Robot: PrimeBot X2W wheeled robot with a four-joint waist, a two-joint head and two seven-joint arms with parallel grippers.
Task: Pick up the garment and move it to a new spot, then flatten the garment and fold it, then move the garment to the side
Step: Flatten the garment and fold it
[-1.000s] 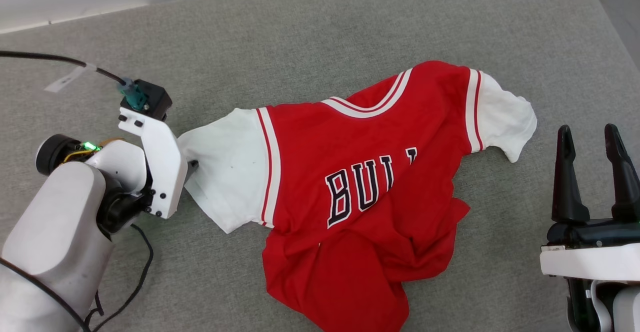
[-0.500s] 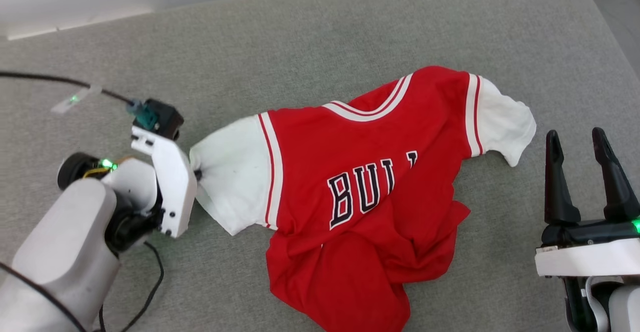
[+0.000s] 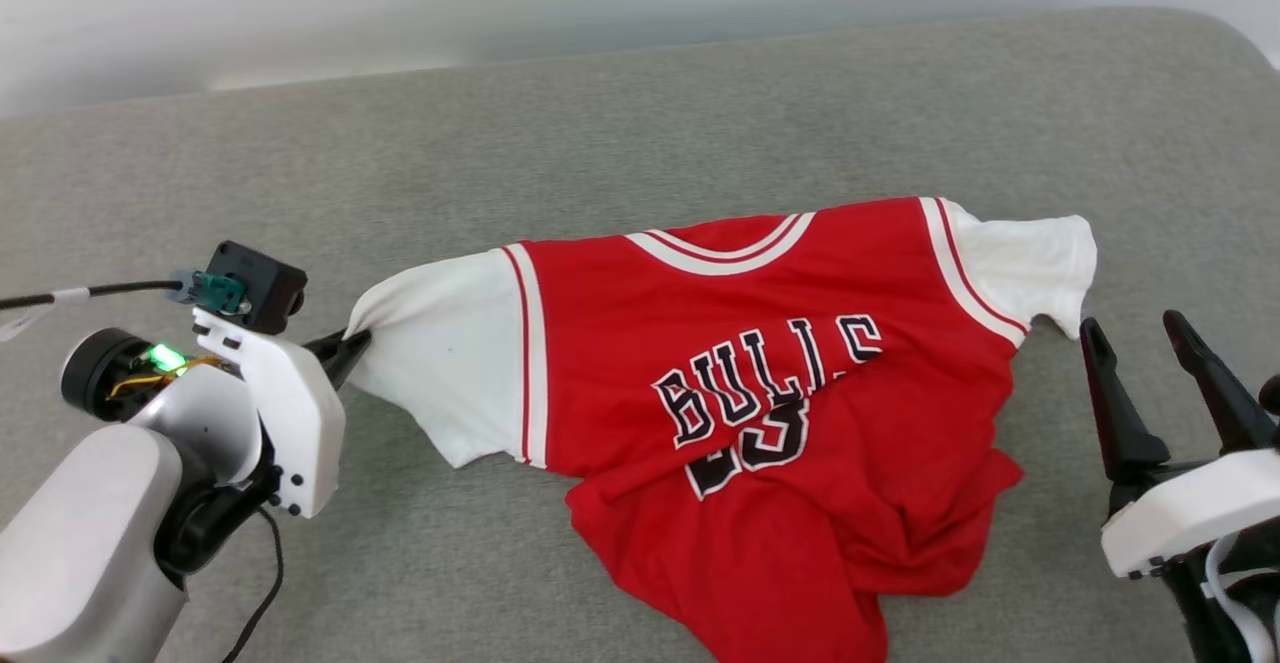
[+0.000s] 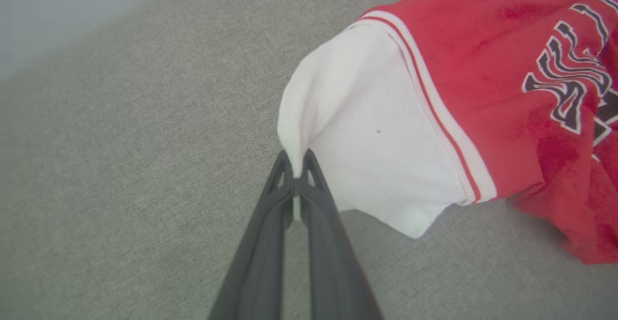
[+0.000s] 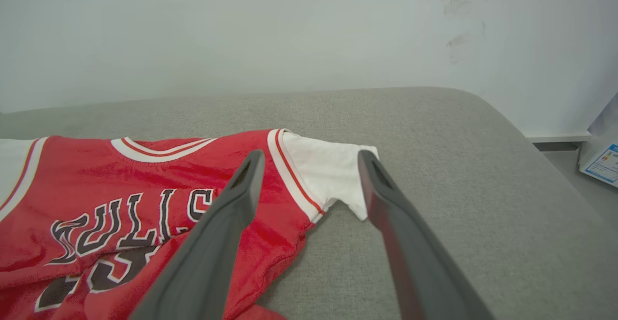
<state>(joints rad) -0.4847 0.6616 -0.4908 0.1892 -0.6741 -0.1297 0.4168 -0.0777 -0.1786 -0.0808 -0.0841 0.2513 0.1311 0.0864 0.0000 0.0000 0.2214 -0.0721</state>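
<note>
- Left gripper point(image 4: 295, 158): jaws pressed together, pinching the outer hem of the left white sleeve point(image 4: 367, 132); a sliver of white cloth shows between the fingers, and the fabric puckers at the pinch
- Right gripper point(image 3: 1130, 321): jaws spread wide with nothing between them; it hangs near the right white sleeve point(image 5: 328, 170) without touching it, and in the right wrist view the two fingers frame that sleeve's tip
- Garment point(image 3: 760, 273): red jersey lying chest-up on the grey cushion point(image 3: 640, 133), collar toward the pale wall point(image 5: 241, 30)
- Garment, upper part: the shoulder line is drawn fairly straight from sleeve to sleeve
- Garment, lower part: bunched and doubled over itself on the side nearest the robot; the dark lettering point(image 3: 770, 383) is creased across its lower row
- Step in hand, as judged: the opening one, picking the garment up to move it; one sleeve is secured and the other is free, with flattening and folding not yet begun
- Next move, as judged: the right gripper needs to go forward and down to the free sleeve's hem and close on that edge
- Afterwards, as judged: both arms would lift together, level and apart, so the crumpled lower half hangs out
- Caution, as judged: the fabric is thin, so a shallow bite may slip
</note>
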